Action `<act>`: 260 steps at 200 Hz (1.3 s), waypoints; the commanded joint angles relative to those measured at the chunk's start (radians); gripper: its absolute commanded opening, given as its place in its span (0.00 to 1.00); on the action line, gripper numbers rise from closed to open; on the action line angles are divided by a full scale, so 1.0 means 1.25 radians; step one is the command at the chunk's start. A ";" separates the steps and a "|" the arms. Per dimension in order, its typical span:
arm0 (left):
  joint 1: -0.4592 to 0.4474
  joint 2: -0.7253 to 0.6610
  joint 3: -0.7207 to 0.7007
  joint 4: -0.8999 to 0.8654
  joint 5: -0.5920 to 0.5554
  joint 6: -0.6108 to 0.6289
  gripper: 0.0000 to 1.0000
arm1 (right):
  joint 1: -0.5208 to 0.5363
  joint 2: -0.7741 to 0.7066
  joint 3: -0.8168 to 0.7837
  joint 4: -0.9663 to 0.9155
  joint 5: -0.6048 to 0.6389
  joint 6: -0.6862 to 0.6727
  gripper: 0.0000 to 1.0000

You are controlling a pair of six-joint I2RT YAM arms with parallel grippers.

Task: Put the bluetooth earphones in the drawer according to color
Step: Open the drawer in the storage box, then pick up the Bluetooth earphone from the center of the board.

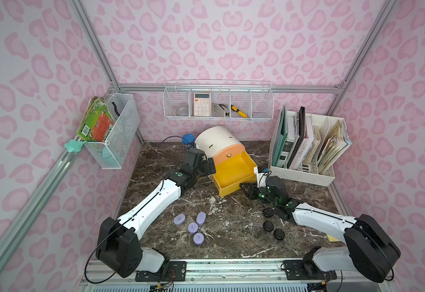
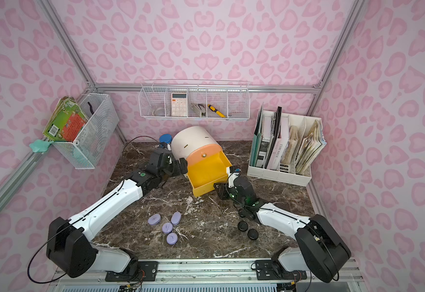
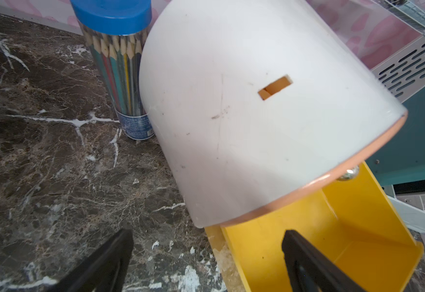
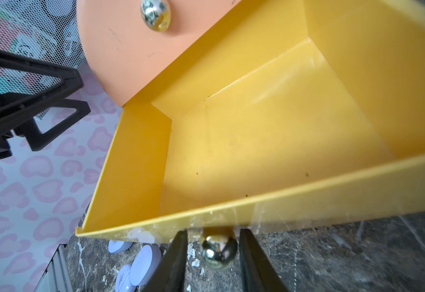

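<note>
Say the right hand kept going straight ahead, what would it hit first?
Likely the metal knob on the front of the yellow drawer: it sits right between the right hand's open fingers.

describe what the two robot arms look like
The left arm and right arm share glossy white links, bulky black joint housings, thin black cables and small green lights. The left end effector and right end effector are black with flat angular fingers.

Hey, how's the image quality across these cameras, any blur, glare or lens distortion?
In both top views, sharp and evenly lit, though the wide lens splays the walls outward. Left wrist view: bright light washes out the white cabinet. Right wrist view: the nearest knob is soft.
</note>
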 commanded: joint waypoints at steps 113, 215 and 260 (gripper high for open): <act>-0.001 -0.240 -0.278 -0.206 0.071 -0.204 0.99 | 0.001 -0.168 -0.048 -0.136 0.026 -0.101 0.91; -0.071 -0.041 -0.297 -0.182 0.080 -0.221 0.89 | -0.079 -0.247 -0.107 -0.217 0.070 -0.070 0.98; -0.098 0.063 -0.267 -0.173 0.072 -0.225 0.82 | -0.138 -0.293 -0.151 -0.199 0.015 -0.060 0.98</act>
